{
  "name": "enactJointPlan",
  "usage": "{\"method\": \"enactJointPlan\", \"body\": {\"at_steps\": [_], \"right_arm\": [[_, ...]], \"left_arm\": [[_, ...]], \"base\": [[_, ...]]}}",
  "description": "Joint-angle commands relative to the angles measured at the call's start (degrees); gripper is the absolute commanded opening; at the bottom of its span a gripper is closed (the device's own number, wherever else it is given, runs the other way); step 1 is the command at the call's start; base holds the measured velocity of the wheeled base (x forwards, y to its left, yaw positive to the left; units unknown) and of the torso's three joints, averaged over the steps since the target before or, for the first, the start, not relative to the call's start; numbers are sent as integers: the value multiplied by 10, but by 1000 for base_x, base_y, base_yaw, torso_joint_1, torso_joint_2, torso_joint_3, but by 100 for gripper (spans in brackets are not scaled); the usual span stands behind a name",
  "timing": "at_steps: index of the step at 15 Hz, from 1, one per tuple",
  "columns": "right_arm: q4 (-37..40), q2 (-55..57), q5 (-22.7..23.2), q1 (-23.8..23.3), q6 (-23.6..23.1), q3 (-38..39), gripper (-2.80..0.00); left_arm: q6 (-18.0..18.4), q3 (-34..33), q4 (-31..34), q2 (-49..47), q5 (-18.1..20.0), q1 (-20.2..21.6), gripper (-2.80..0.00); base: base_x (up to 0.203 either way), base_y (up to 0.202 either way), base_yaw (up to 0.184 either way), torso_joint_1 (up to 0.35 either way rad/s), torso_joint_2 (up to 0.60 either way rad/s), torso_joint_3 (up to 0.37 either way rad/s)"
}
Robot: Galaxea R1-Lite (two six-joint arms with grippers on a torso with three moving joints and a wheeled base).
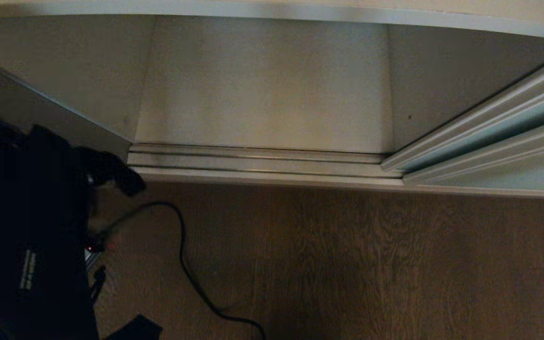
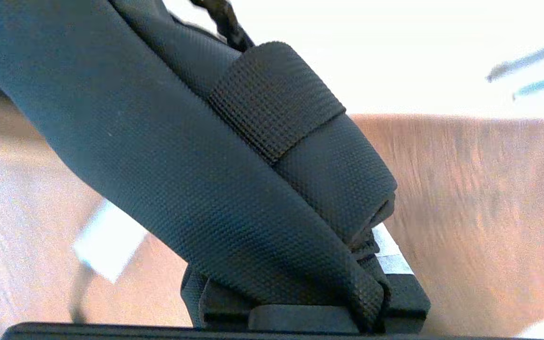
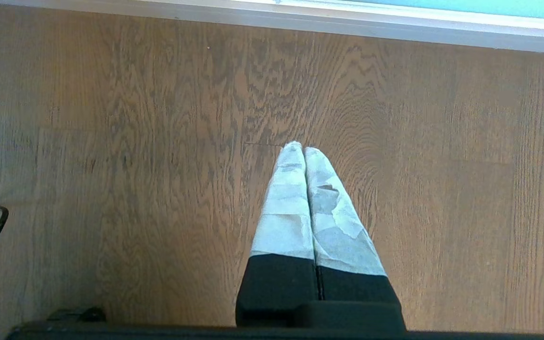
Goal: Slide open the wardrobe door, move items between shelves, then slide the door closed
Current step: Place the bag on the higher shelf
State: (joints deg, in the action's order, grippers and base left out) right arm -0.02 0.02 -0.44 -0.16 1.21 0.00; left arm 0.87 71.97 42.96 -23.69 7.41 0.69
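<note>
**Bag in our left claw, beside the open wardrobe**

Our left claw [image 2: 371, 302] is closed on a fold of the black bag [image 2: 196, 179], which hangs at the left of the wardrobe opening. We judge the soft fabric may slip, or a strap may catch the track [image 1: 262, 160] at the opening's foot. The bottom shelf [image 1: 262, 94] behind the track has free room; the sliding door [image 1: 503, 137] stands pushed right. The cable [image 1: 182, 245] lies before the opening. Our right claw [image 3: 304, 151], shut and empty, hangs over the floor [image 3: 111, 141].
</note>
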Motion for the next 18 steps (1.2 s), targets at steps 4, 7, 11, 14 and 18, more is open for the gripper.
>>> {"method": "enactJointPlan", "body": {"at_steps": [4, 7, 11, 14, 18], "right_arm": [[-1, 0, 0, 0, 0, 0, -280], [0, 0, 0, 0, 0, 1, -280], [-1, 0, 0, 0, 1, 0, -280], [0, 0, 0, 0, 0, 0, -280], [0, 0, 0, 1, 0, 1, -280]], "left_arm": [[15, 11, -9, 34, -7, 10, -280], [14, 7, -8, 48, -18, 11, -280], [13, 4, 4, 61, -17, 20, -280], [12, 0, 34, 56, -31, 36, -280], [12, -1, 30, 55, -32, 38, -280]], "base": [[0, 0, 0, 0, 0, 0], [0, 0, 0, 0, 0, 0], [0, 0, 0, 0, 0, 0], [0, 0, 0, 1, 2, 124], [0, 0, 0, 2, 2, 193]]}}
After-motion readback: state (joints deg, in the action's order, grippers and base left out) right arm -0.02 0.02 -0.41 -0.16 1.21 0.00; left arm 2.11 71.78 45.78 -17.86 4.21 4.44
